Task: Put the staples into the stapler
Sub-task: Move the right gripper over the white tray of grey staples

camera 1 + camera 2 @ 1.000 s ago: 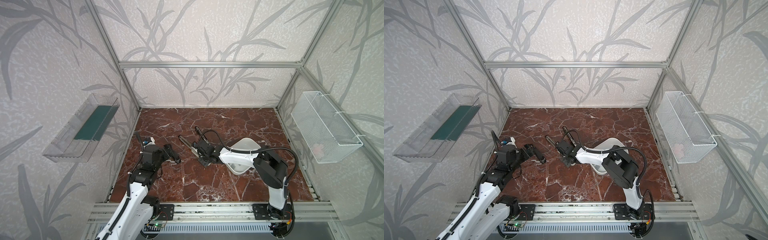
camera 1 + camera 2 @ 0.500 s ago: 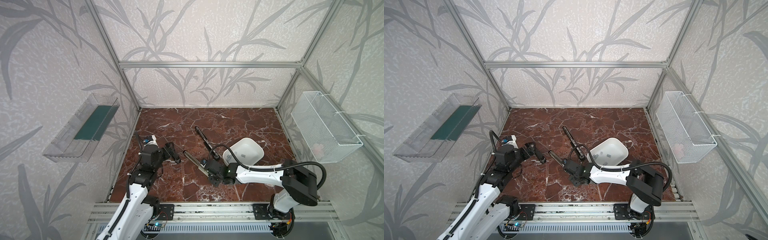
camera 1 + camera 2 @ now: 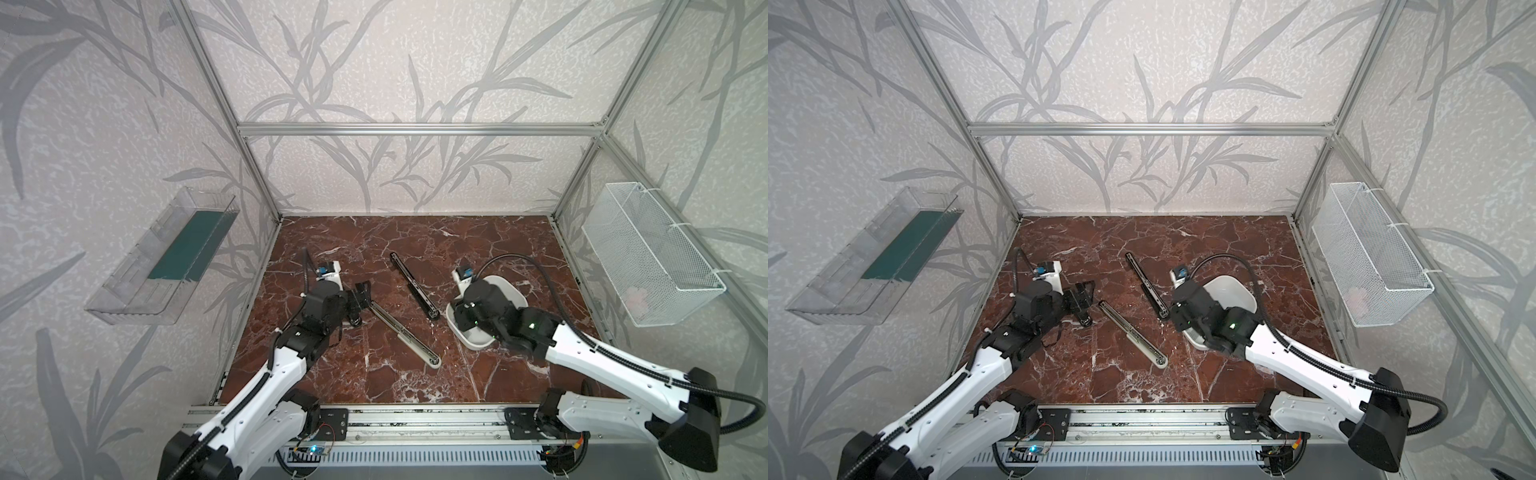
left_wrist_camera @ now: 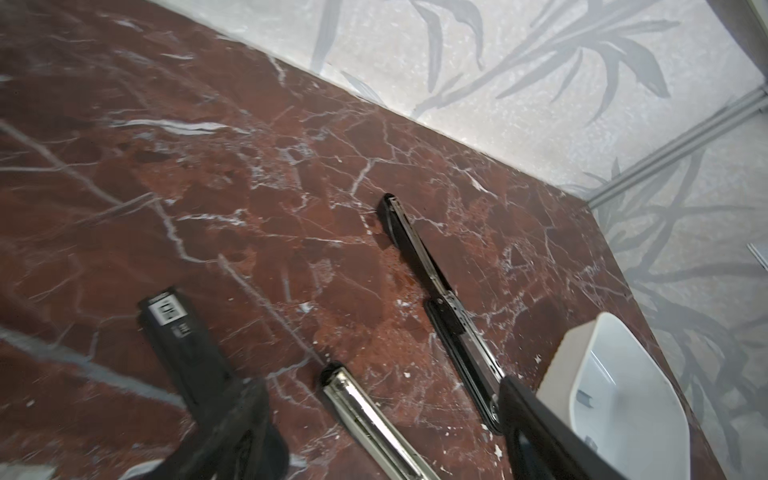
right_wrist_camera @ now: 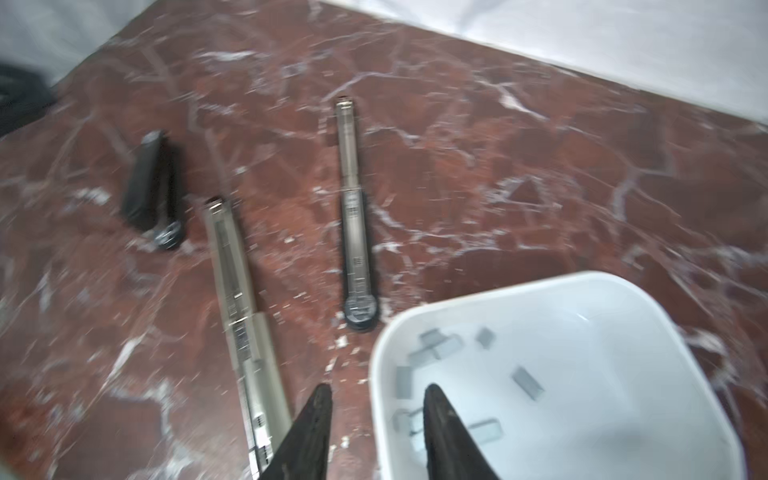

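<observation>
Our right gripper (image 5: 377, 388) hangs part-open and empty over the white dish's (image 5: 623, 297) rim, staples (image 5: 528, 383) inside. Our left gripper (image 3: 360, 297), well apart from the dish, gapes wide, empty.

grey staples (image 5: 528, 384) loose in wht dish (image 5: 519, 286), stapler (image 3: 405, 332) open

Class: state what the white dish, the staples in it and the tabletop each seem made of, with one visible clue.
Dish: probably plastic or glazed ceramic; smooth, plain white, rounded rim. Staples: likely metal; flat grey strips. Tabletop: marble look, red-brown with white veins; may be a print.
</observation>
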You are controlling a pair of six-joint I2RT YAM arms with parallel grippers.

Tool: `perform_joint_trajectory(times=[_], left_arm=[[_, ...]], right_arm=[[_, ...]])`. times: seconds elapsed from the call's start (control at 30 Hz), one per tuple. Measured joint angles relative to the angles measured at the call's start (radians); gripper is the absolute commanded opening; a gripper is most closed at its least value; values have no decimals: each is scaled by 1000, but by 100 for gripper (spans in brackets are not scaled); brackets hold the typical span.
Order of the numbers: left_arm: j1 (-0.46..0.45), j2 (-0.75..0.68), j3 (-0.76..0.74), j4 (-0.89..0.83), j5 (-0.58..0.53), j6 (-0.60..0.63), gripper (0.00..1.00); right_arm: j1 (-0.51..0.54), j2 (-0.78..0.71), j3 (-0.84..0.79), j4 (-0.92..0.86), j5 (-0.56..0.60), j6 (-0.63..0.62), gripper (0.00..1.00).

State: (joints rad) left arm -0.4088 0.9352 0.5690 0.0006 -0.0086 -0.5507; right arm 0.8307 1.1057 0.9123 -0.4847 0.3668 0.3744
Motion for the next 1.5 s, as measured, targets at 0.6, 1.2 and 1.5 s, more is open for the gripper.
perform_joint_trajectory(times=[0.6,1.2,1.5], left_arm=[[-75,114,74,70,-159,147,85],[-75,94,74,68,-203,193,86],[-75,81,74,68,-201,198,86]], right_arm=[[-156,183,-123,-180,-150,32,23],[-58,367,-60,43,-327,211,17],[-37,573,100,111,-323,214,22]])
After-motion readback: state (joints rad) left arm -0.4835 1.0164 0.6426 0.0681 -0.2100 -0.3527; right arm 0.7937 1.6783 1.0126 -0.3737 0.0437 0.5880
